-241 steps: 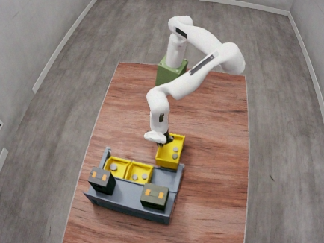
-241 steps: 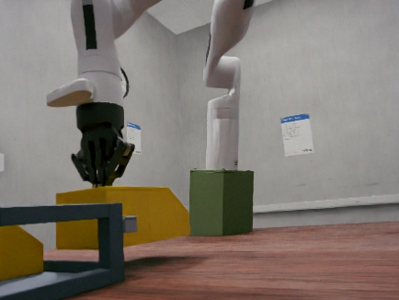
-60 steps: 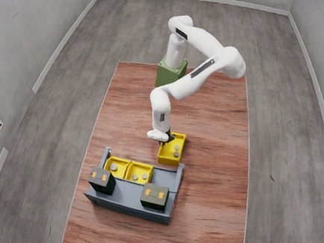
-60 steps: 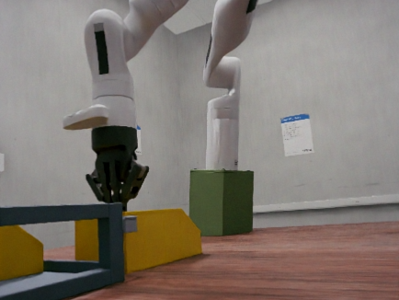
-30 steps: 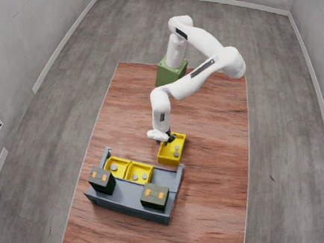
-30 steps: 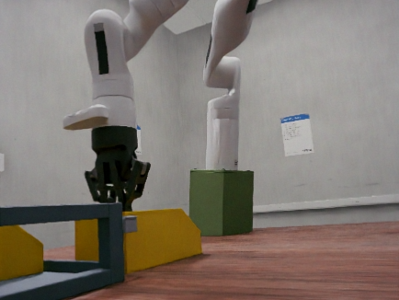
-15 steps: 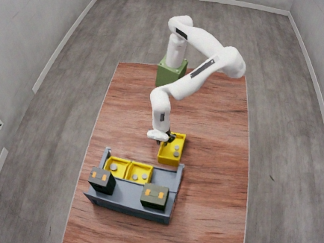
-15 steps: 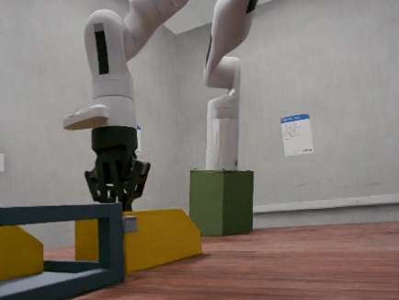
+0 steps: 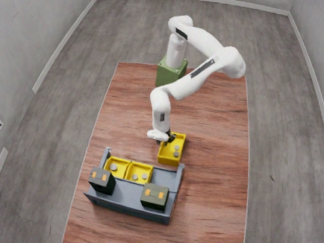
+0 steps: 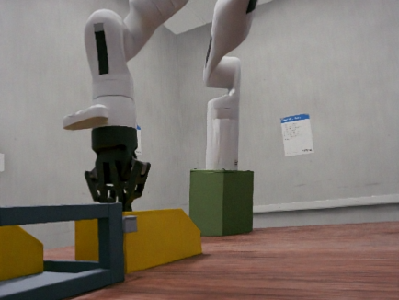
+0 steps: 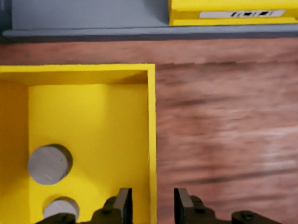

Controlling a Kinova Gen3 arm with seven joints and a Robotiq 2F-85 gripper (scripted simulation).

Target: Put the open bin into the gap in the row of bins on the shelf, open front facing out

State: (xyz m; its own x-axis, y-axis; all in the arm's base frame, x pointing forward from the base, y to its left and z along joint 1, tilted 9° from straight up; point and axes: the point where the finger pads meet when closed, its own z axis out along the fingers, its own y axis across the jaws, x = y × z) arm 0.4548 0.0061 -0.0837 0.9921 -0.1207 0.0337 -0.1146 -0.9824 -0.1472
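The open yellow bin (image 9: 172,149) stands on the table just behind the shelf (image 9: 134,188), with two grey round parts (image 11: 49,164) inside. My gripper (image 9: 164,141) hangs over the bin's left wall near its back corner. In the wrist view the fingers are partly open and straddle the wall of the bin (image 11: 80,145) without pinching it. In the side view the gripper (image 10: 115,198) reaches down to the top edge of the bin (image 10: 147,236). The gap (image 9: 166,175) is at the right end of the shelf row.
Two yellow bins (image 9: 117,165) (image 9: 139,172) with grey parts sit in the shelf left of the gap. Two dark boxes (image 9: 101,180) (image 9: 154,195) stand on the shelf's top board. The arm's green base (image 9: 172,72) is at the table's far end.
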